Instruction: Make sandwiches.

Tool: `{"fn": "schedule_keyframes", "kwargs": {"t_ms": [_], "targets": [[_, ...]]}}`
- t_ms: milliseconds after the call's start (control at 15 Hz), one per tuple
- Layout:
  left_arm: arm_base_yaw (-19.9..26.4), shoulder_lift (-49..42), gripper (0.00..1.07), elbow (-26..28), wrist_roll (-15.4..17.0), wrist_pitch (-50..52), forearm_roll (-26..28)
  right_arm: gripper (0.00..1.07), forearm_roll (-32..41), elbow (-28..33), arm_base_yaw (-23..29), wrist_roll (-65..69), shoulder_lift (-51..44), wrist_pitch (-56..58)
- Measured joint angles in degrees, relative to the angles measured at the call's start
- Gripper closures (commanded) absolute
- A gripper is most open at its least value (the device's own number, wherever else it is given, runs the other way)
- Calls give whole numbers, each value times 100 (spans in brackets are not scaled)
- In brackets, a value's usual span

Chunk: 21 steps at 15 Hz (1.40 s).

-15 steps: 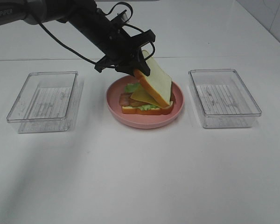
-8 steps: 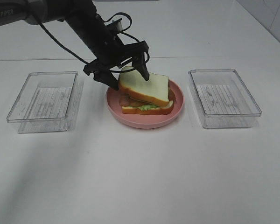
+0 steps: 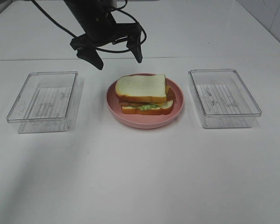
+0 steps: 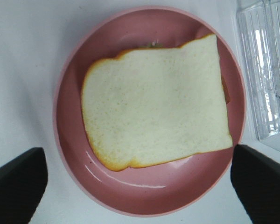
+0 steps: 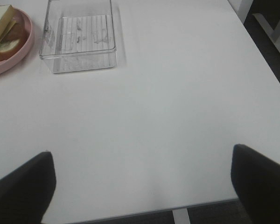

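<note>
A stacked sandwich lies on the pink plate at mid-table. Its top white bread slice rests flat, with green lettuce showing above the bottom slice. My left gripper hangs open above and behind the plate, holding nothing. In the left wrist view the top bread slice fills the plate between the spread dark fingers. My right gripper is open over bare table, well away from the sandwich; the exterior high view does not show it.
Two clear plastic trays flank the plate, one on the left and one on the right. The right tray appears in the right wrist view, with the table's edge beyond it.
The left gripper opened and let go of the top bread slice, which settled flat on the stack. It then rose and drew back away from the plate.
</note>
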State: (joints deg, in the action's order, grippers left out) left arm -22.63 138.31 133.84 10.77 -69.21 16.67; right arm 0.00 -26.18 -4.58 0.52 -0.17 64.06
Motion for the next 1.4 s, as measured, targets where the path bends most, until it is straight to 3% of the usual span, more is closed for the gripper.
{"fn": "schedule_keyframes", "kwargs": {"t_ms": [200,333,533,733,800,1000,1067,1133,1267,1400], "targets": [[-17,-292,4,0,0,-17,-470,8,0,0,0,0,0,0],[-17,-773,4,6,0,-34,-1272,8,0,0,0,0,0,0],[17,-1404,4,0,-23,-40,-1495,8,0,0,0,0,0,0],[29,-2000,4,-418,-178,-34,-1667,8,0,0,0,0,0,0],[57,-2573,4,-1186,-258,-34,-1994,8,0,0,0,0,0,0],[309,-3237,4,-2154,-258,-34,-2051,8,0,0,0,0,0,0],[808,-3942,4,-3283,-264,-40,-2068,8,0,0,0,0,0,0],[922,-4097,4,-3501,-264,-40,-2080,8,0,0,0,0,0,0],[1599,-5082,4,-4721,-304,-46,-2114,8,0,0,0,0,0,0],[1942,-5741,4,-5403,-367,-57,-2120,8,0,0,0,0,0,0]]}}
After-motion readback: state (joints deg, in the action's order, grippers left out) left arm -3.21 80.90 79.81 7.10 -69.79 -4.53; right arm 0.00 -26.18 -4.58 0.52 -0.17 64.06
